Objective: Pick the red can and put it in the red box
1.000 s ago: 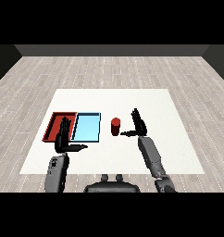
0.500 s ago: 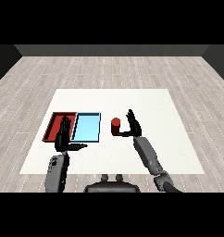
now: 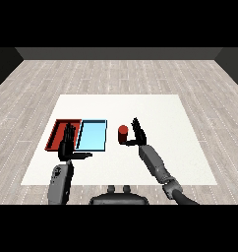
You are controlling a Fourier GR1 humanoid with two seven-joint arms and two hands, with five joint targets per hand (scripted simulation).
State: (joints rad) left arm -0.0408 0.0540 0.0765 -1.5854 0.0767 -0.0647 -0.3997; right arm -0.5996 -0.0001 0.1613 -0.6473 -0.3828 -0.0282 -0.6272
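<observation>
The red can (image 3: 123, 134) stands upright on the white table, just right of the light blue tray (image 3: 93, 134). My right hand (image 3: 137, 134) is right beside the can on its right side, fingers straight and pointing up, thumb reaching toward the can's base; it is open and not curled round the can. The red tray (image 3: 57, 132) lies left of the blue tray. My left hand (image 3: 68, 144) hovers open over the red tray's near right part, fingers straight, thumb stretched out to the right.
The white table (image 3: 160, 113) spreads wide to the right and behind the can. Both trays sit side by side at the left. A wooden floor surrounds the table.
My right hand has moved left toward the red can and now sits next to it. The left hand and the can have stayed put.
</observation>
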